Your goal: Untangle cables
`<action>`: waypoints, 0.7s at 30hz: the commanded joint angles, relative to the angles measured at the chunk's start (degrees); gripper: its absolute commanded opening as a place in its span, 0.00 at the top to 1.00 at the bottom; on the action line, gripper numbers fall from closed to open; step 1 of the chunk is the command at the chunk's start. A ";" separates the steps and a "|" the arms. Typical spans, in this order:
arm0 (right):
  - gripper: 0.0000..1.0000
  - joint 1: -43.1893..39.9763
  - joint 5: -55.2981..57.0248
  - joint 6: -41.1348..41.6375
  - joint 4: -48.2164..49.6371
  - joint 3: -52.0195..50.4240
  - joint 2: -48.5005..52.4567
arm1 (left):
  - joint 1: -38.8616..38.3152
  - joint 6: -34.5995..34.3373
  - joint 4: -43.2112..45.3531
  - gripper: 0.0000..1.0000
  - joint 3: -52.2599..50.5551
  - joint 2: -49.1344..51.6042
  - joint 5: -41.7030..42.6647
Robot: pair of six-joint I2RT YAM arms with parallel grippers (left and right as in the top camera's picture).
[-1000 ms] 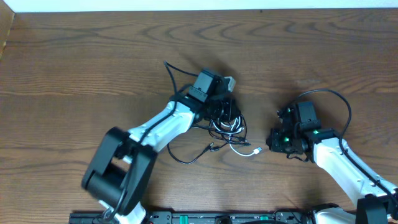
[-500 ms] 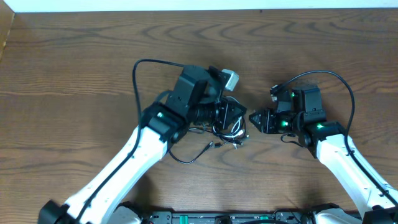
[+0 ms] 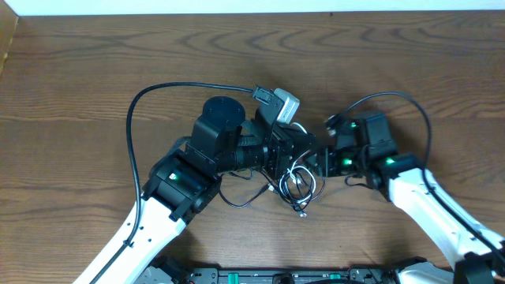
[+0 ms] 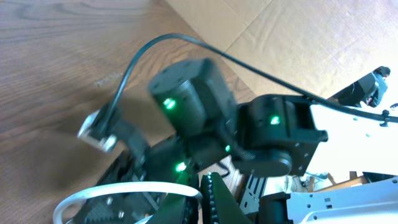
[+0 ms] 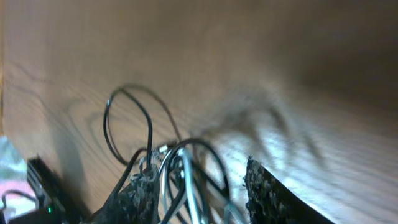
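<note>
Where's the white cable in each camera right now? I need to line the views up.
Overhead: white cable looped just below centre, between the two arms' ends.
Left wrist: white cable as a pale arc along the bottom left.
Right wrist: white cable at bottom centre, among black cable loops.
Shared landmark: the wood-grain table, visible in all three.

Dark wood-grain table [image 3: 79,79] beneath a tangle of thin cables [image 3: 296,185].
</note>
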 commanded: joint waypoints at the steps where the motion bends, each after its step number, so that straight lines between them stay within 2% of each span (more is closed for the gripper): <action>1: 0.59 2.62 0.94 0.52 -1.01 0.48 2.62 | 0.00 1.25 0.42 0.93 0.55 -0.50 0.94; 6: 0.59 3.41 7.02 0.37 -7.69 0.48 5.92 | 0.02 3.08 -1.27 0.93 0.55 -0.52 0.48; 9: 0.63 3.41 9.05 -0.37 -10.12 0.46 7.80 | 0.66 4.00 -3.45 0.93 0.55 -0.52 0.07; 12: 0.76 3.41 11.32 -0.57 -11.56 0.39 9.42 | 1.92 4.00 -5.25 0.93 0.55 -0.52 0.09; 14: 0.98 3.41 13.03 -0.79 -12.31 0.37 10.43 | 3.21 4.00 -7.04 0.93 0.55 -0.52 0.07; 21: 0.99 3.28 19.98 -0.76 -13.64 0.37 11.37 | 9.79 6.10 -16.00 0.93 0.55 -0.52 -2.84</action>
